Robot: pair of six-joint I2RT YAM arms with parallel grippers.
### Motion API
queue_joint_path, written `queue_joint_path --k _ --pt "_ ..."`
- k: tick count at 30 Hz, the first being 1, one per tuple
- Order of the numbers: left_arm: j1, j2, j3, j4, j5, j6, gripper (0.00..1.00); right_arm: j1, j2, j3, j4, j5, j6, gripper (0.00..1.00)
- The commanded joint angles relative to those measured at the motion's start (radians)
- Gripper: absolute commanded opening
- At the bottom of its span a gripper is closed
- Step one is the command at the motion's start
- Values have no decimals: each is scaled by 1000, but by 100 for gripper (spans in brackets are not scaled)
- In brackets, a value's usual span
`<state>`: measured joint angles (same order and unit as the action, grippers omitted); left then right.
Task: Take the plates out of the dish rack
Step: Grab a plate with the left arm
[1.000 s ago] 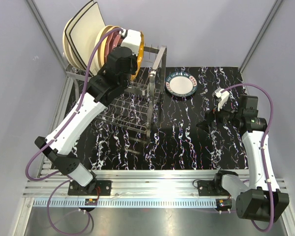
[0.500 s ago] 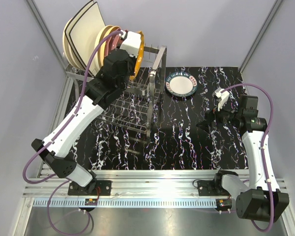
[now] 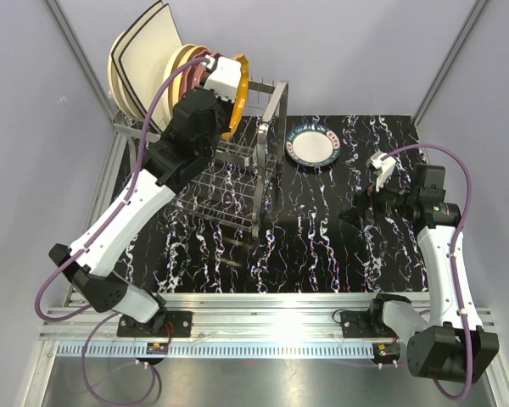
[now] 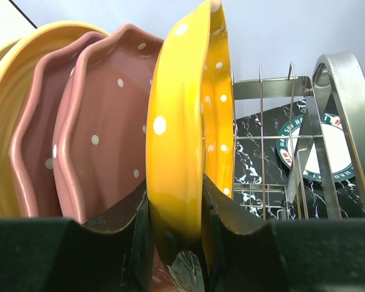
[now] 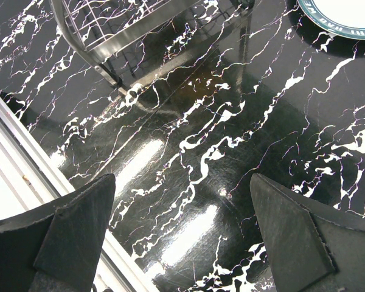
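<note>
Orange white-dotted round plate [image 4: 188, 121] stands in the silver wire dish rack [image 3: 229, 186] at eleven o'clock, left claw [image 4: 176, 213] clamped on its rim; next it needs lifting straight up. Right claw [image 5: 182, 182] gapes empty.

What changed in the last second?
The left arm swung its elbow slightly out to the left and its wrist drew back a little. The left gripper keeps its grip on the orange plate, which still stands in the dish rack. Nothing was newly grabbed or released. The right gripper stayed open and still, and the patterned plate on the table has not moved.
</note>
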<state>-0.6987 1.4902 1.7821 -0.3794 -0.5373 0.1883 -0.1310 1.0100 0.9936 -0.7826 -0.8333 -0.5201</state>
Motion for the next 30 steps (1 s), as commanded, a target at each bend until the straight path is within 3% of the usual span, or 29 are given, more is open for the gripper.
queue_joint_path --k 1,16,30 --pt "-16 -166 50 298 59 146 0 -2 -7 -3 23 -21 -6 100" --pt "2 -183 -13 378 96 160 0 -2 -7 -4 23 -20 -6 100" --pt "2 -219 51 382 151 -53 0 -1 -14 -6 25 -15 -9 100"
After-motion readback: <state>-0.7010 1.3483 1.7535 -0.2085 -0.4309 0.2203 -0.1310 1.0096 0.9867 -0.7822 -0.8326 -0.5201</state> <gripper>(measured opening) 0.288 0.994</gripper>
